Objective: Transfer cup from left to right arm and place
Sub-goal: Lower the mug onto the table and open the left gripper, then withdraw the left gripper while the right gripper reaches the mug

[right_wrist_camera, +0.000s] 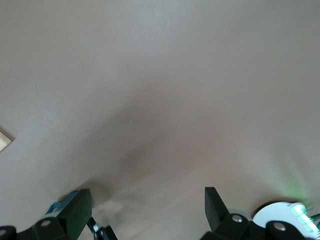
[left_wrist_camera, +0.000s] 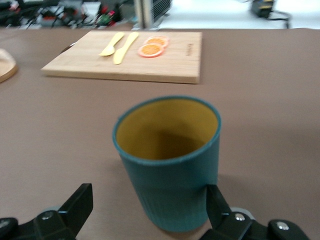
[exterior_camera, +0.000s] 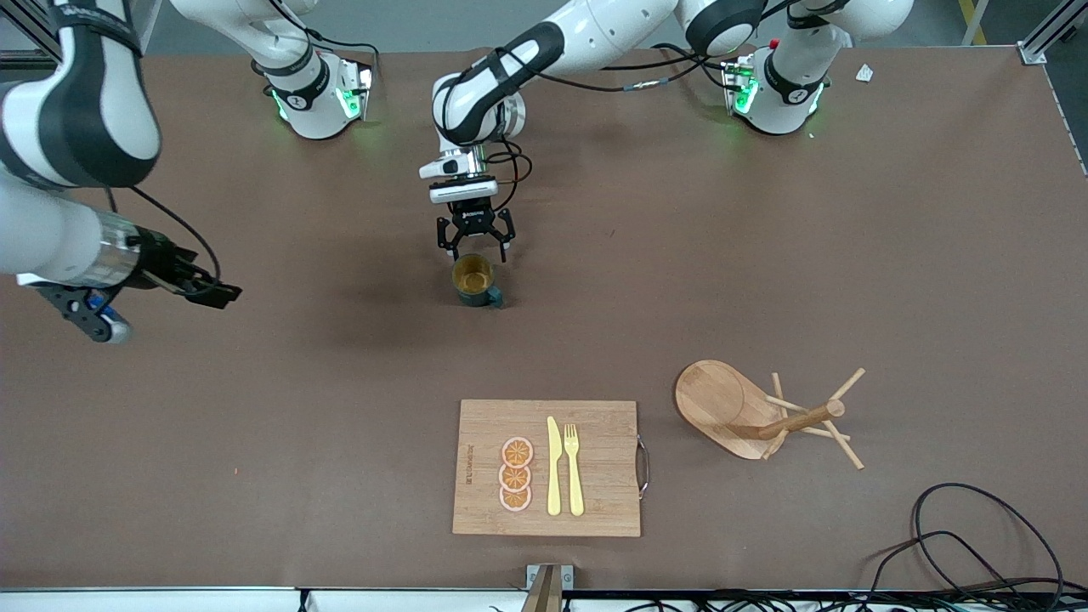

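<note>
The cup point(exterior_camera: 473, 280), teal with a yellowish inside, is standing upright on the brown bench point(exterior_camera: 765, 255), near the middle and farther from the front camera than the board point(exterior_camera: 546, 467). Its handle is pointing toward the left arm's end of the bench. The left arm is reaching in from its base, and the left tool point(exterior_camera: 474, 248) is sitting just beside the cup with its fingers point(left_wrist_camera: 220, 207) spread wide on either side of it, gripping nothing; one finger is just beside the cup's wall, the other is standing apart from it. The right arm is moving at its own end of the bench, and the right tool point(exterior_camera: 106, 319) is hanging open and empty over bare bench. The board is lying near the front edge, carrying a knife point(exterior_camera: 553, 466), a fork point(exterior_camera: 574, 468) and three orange slices point(exterior_camera: 515, 474). A wooden rack point(exterior_camera: 765, 412) is lying tipped over beside the board, toward the left arm's end.
</note>
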Motion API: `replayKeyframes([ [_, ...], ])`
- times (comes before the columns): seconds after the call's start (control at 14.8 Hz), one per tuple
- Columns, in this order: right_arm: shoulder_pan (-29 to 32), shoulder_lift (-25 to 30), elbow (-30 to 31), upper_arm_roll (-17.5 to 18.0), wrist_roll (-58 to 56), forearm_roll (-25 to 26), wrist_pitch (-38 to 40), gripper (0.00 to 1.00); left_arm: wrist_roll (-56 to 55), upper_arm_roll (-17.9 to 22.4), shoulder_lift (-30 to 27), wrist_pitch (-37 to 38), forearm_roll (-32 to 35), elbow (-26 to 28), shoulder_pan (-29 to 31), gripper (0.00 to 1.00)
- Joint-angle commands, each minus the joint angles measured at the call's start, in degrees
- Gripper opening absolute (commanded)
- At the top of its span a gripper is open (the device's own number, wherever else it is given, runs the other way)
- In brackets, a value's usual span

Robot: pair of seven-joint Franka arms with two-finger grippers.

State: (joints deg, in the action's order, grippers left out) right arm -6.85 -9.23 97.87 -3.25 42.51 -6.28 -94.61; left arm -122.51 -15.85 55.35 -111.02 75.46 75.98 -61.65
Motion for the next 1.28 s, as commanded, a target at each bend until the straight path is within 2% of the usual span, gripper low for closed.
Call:
replayKeyframes([
  [0.0, -3.2, 1.7, 3.9, -0.4, 6.5, -0.6, -3.9, 1.00, 7.3, -1.5, -6.7, -0.7, -12.1, 1.3, 4.0, 1.00],
  [0.34, -6.7, 1.8, 10.0, -0.4, 11.4, -1.7, -12.7, 1.00, 28.3, -5.9, -18.9, -0.7, -33.1, 1.4, 15.6, 1.00],
  [0.54, -9.8, 1.8, 13.0, -0.4, 15.8, -1.8, -17.5, 1.00, 42.7, -6.0, -25.5, -0.4, -44.2, 1.6, 22.4, 1.00],
  [0.81, -14.3, 1.7, 16.2, -0.4, 26.0, -1.7, -23.4, 1.00, 66.6, -6.0, -32.3, 0.4, -57.3, 1.5, 34.4, 1.00],
  [1.22, -21.8, 1.6, 21.0, -0.4, 46.4, -1.7, -30.7, 1.00, 94.7, -6.0, -37.1, 9.8, -65.5, 1.1, 50.6, 1.00],
])
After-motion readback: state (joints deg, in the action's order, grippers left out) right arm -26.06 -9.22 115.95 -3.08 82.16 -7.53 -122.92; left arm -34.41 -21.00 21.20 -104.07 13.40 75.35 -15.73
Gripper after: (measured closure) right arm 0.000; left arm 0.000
